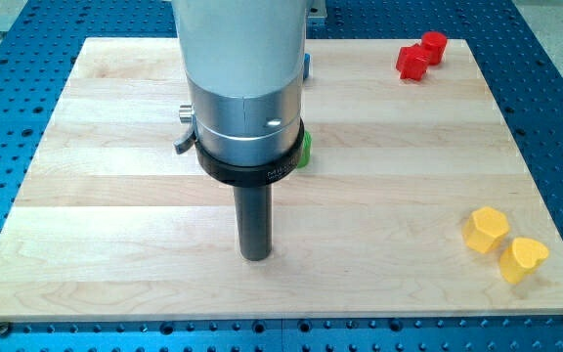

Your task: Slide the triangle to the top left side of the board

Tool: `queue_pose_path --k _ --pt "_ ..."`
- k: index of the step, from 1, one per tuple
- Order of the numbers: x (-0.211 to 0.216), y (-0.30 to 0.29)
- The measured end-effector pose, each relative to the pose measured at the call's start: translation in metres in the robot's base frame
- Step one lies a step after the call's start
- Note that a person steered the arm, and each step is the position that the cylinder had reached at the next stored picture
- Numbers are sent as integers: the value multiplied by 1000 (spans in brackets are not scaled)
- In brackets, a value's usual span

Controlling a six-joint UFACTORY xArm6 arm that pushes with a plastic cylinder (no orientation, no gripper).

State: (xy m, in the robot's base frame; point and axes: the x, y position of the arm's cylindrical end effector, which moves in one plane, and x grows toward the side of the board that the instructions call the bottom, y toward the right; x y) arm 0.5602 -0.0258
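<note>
My tip [255,256] is resting on bare board, gripperless, near of the hidden green block [305,150]; triangle unidentifiable, likely light, slippery, push flat-sided.

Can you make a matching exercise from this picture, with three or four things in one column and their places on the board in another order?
Things:
1. red blocks
2. yellow blocks
3. green block
4. my tip

Places:
A. mostly hidden behind the arm, near the board's middle
B. the view's top right
C. bare wood, bottom centre, touching no block
D. the view's bottom right

Pairs: 1-B, 2-D, 3-A, 4-C
</note>
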Motion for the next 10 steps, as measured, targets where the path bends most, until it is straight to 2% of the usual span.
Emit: queue_pose_path --k 4,5,7,8,10 --pt "-4 -2" --pt "17 0" --pt "8 40" --pt "-50 88" --pt "-179 88"
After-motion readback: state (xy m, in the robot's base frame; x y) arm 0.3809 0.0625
